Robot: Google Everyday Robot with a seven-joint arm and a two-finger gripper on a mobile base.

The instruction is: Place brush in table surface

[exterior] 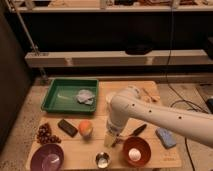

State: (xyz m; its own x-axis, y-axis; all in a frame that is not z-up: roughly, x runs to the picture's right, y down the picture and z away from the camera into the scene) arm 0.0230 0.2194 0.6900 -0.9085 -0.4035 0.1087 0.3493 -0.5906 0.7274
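I have the gripper [112,140] low over the table surface [75,150] with the brush [138,130] slanting along the wood just beside it. I cannot tell whether the gripper is clamped on it or free, so next I'd confirm which before moving the arm.

Gripper [111,140] low beneath sharply bent arm [165,120]

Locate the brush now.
Camera view: the brush lies right of centre on the table, just behind the orange bowl, with the pincer at its left end.
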